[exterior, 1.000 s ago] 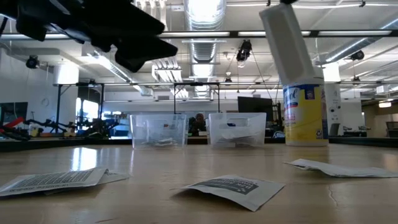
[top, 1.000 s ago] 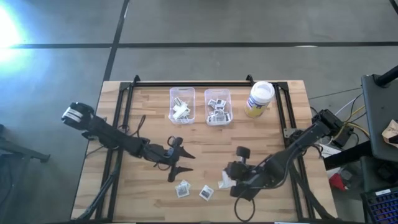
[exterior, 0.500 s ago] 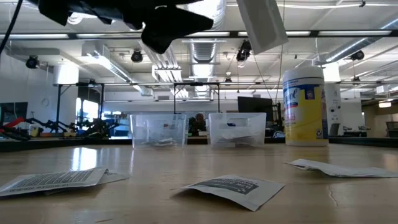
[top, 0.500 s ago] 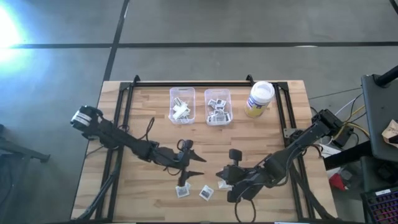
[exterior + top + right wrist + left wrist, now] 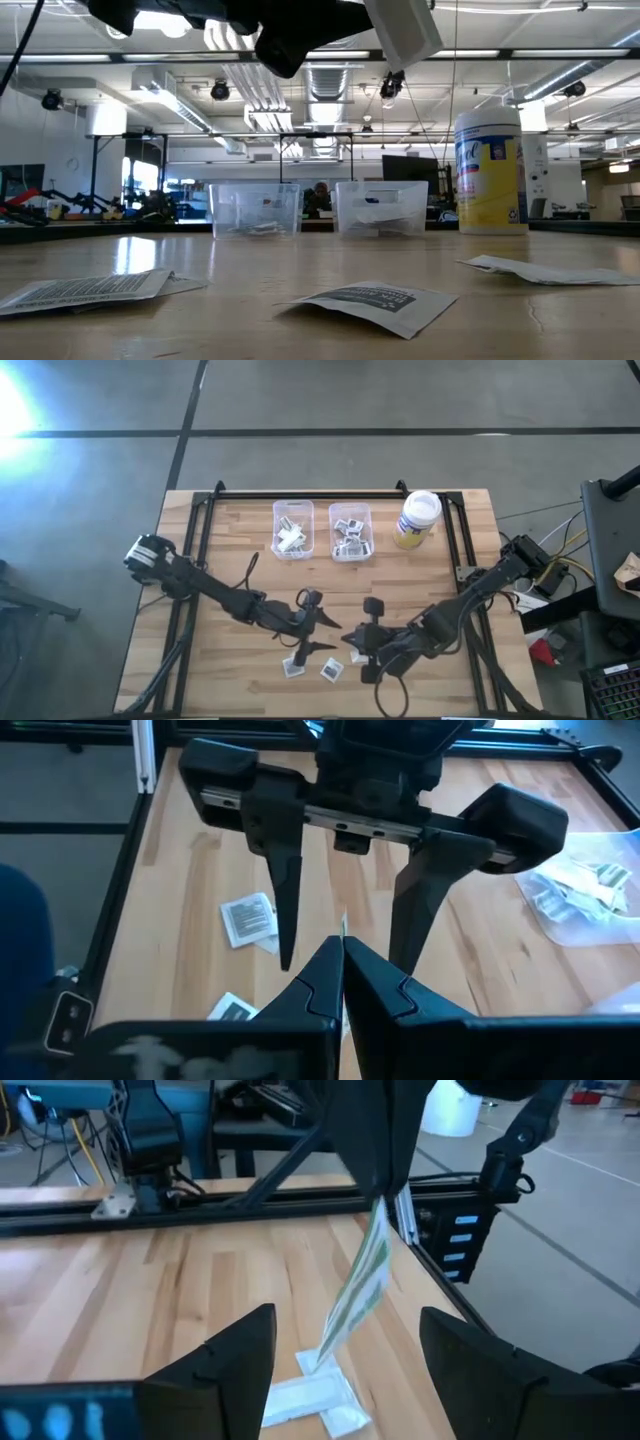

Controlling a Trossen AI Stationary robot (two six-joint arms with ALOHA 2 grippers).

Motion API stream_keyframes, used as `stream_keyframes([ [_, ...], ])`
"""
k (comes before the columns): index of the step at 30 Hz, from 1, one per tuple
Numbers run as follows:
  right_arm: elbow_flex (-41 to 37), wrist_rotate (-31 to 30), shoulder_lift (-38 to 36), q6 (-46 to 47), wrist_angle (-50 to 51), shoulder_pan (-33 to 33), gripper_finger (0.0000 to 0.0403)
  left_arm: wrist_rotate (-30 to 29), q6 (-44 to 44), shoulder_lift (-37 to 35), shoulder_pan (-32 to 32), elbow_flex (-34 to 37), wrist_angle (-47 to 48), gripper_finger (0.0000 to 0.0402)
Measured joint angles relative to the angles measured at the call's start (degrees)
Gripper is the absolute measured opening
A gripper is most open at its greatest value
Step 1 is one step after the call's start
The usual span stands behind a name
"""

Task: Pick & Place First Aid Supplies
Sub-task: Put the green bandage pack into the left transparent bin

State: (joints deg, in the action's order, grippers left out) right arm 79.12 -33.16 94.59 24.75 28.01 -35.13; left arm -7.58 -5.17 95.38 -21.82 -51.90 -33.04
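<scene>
Two end effectors meet above the wooden tabletop (image 5: 240,565): we see right end effector (image 5: 342,960) pinching a thin flat packet (image 5: 360,1285), left end effector (image 5: 345,1370) spread wide.

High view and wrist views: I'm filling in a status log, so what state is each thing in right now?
Left gripper: open, fingers either side of the hanging strip.
Right gripper: shut on a pale strip packet, held above the table.
Loose square packets: lying flat on the table.
Bin nearer the jar: open-topped, holding packets.
Other bin: open-topped, holding packets.
Jar: upright, lid on.
</scene>
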Motion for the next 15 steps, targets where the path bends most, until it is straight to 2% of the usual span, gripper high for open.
stream_keyframes([
  [4, -0.01, 0.02, 0.0, -0.13, -0.15, 0.22, 0.0008, 0.0, 0.44, 0.23, 0.0, -0.68, -0.07, 0.0237],
  [7, -0.01, 0.0, 0.0, -0.31, -0.37, 0.32, 0.0008, -0.01, 0.52, 0.23, 0.0, -0.66, 0.02, 0.0218],
  [11, -0.01, 0.01, 0.0, -1.01, -0.39, 0.32, 0.0008, -0.01, 0.68, 0.23, 0.02, -0.64, 0.0, 0.0165],
  [15, -0.01, 0.0, 0.0, -1.01, -0.44, 0.32, 0.0008, 0.0, 1.47, 0.23, 0.02, -0.64, 0.02, 0.0095],
])
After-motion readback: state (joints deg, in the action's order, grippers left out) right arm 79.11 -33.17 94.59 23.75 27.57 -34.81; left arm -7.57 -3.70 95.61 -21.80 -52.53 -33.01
